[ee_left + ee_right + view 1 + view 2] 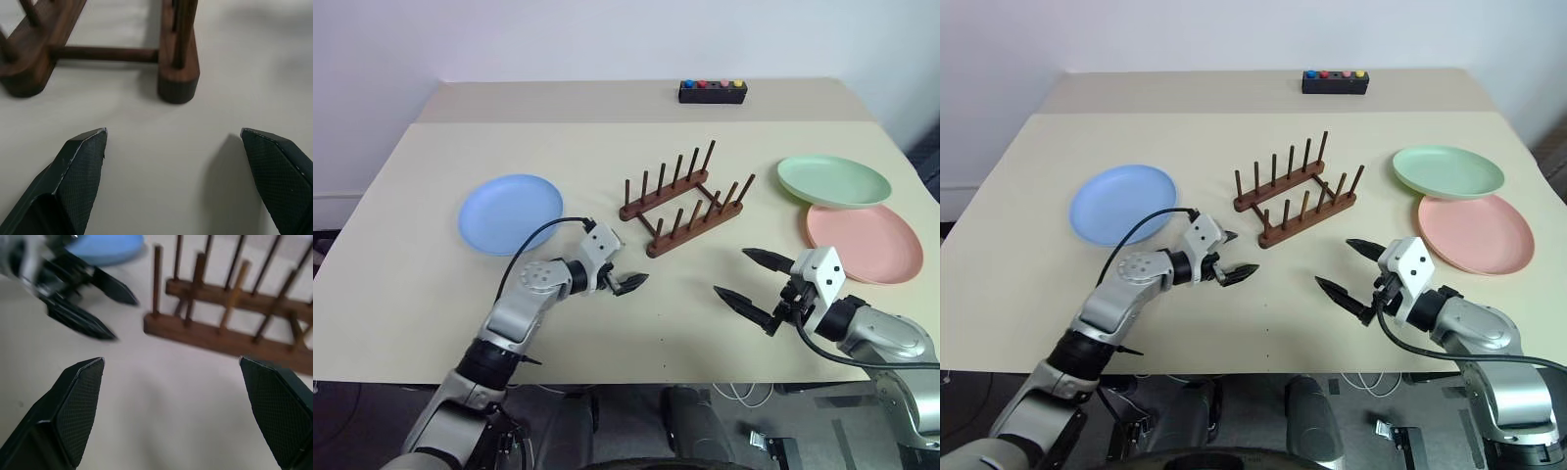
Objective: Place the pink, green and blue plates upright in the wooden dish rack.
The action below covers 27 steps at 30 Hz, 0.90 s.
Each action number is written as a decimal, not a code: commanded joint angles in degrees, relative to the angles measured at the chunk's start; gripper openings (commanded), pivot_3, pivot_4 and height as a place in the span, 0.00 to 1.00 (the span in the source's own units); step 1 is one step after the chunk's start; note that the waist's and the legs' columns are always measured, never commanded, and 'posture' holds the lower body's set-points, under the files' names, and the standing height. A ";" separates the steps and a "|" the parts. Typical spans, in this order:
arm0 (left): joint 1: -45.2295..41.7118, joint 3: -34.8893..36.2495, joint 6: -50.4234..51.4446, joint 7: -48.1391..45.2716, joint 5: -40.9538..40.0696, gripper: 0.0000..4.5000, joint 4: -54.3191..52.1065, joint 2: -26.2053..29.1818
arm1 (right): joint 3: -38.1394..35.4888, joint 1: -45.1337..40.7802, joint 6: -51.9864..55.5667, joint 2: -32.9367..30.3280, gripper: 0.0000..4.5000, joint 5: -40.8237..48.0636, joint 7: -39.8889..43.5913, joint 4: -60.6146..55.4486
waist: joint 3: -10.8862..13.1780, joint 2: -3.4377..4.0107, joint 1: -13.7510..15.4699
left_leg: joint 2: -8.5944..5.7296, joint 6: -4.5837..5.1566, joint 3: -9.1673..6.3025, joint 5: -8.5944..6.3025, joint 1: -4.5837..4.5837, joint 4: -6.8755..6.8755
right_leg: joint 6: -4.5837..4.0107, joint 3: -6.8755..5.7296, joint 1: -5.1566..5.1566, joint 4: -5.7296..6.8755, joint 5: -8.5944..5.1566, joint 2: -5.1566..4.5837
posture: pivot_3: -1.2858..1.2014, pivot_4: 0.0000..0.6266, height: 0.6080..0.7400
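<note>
Head views:
- rack: small dark brown wooden dish rack (683,205) with two rows of upright pegs, frame centre, no plates in it
- blue: round light blue plastic plate (511,212) flat on the beige table (401,294), centre left
- green: round pale mint green plate (833,180), centre right, its rim overlapping the far edge of the pink one
- pink: round salmon pink plate (864,241) flat, right edge
- box: small black box with coloured buttons (713,91), top centre; no readable writing
- left gripper (628,284): lower centre-left, near the rack's end, jaws open, empty
- right gripper (754,280): lower right, jaws wide apart, empty

Left wrist view:
- fingers (80,166): spread, nothing between them; rack's rail ends ahead

Right wrist view:
- fingers (78,406): spread, empty; rack upper right, left gripper and blue plate upper left
</note>
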 commanded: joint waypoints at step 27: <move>-1.81 1.61 -8.45 -10.30 1.19 0.15 4.76 1.28 | -2.39 3.99 -3.04 -0.69 1.00 0.85 -1.77 -4.71 | -0.02 0.01 -0.10 | 0.05 0.00 -0.07 0.00 0.02 -0.09 | -0.02 0.00 -0.04 0.03 -0.01 0.09 | 0.52 0.24 0.92</move>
